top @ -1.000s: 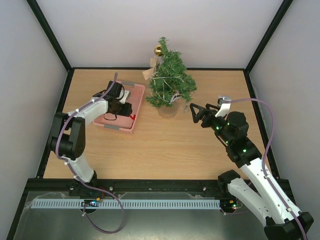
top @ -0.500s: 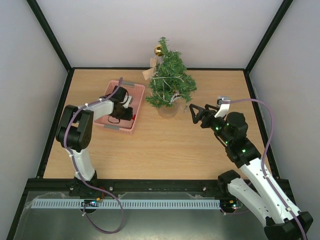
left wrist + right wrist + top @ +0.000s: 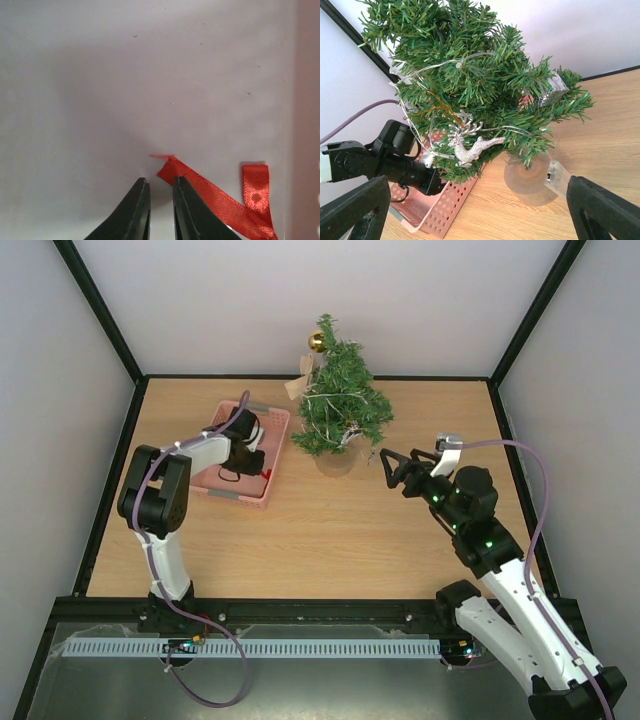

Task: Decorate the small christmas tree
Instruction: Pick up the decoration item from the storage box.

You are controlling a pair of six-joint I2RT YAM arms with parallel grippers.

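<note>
Left gripper (image 3: 160, 187) has pinched nearly closed inside the pink basket (image 3: 262, 498). Red ribbon (image 3: 210, 195) lies just right of its tips, seemingly not caught, so the pick probably missed. Right gripper (image 3: 398, 466) waits spread wide, small christmas tree (image 3: 340, 405) just ahead.

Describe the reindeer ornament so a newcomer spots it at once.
Find the small christmas tree at the far middle of the table. Low in its branches, above the round base, hangs the reindeer ornament. It alone is animal-shaped: glittery silver, with antlers.
</note>
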